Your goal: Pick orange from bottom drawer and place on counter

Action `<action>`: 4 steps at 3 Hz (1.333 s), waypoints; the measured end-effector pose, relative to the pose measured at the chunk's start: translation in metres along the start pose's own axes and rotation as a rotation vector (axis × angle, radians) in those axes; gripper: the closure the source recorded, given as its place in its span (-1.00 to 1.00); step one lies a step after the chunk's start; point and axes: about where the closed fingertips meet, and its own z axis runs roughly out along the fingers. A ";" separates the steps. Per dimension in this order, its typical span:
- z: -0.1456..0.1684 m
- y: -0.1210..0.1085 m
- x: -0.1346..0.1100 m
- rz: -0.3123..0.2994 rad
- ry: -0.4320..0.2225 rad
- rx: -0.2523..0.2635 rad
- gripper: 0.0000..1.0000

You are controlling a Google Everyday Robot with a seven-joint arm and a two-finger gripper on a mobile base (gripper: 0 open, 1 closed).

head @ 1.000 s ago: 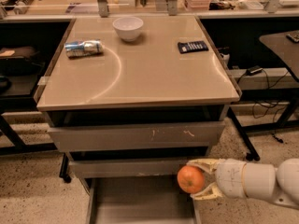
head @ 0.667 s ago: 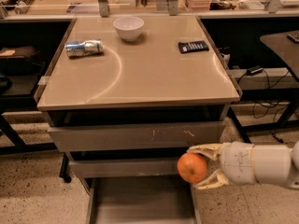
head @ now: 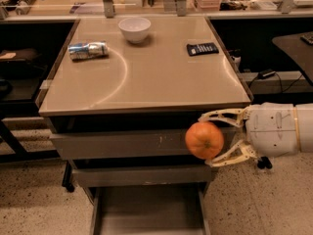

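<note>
The orange (head: 204,140) is round with reddish-orange skin and hangs in front of the upper grey drawers. My gripper (head: 211,139) comes in from the right on a white arm and is shut on the orange, with one finger above it and one below. The bottom drawer (head: 146,212) stands pulled out at the bottom of the view, a shallow grey tray with a bare floor. The counter (head: 146,72) is the glossy tan top above the drawers. The orange is just below the counter's front edge, near its right corner.
On the counter stand a white bowl (head: 134,29) at the back, a lying silver can (head: 88,50) at the left, and a flat black object (head: 202,48) at the right. Dark tables flank the cabinet. Cables lie on the floor at the right.
The gripper has lifted the orange up from just above the bottom drawer to the level of the top drawer front, close under the counter's edge.
</note>
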 end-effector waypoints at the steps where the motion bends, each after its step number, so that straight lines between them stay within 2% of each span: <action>1: 0.000 0.000 0.000 0.000 0.000 0.001 1.00; 2: 0.005 -0.019 0.001 -0.001 -0.017 0.031 1.00; 3: 0.010 -0.069 0.018 0.021 -0.012 0.078 1.00; 4: 0.020 -0.129 0.039 0.086 -0.042 0.090 1.00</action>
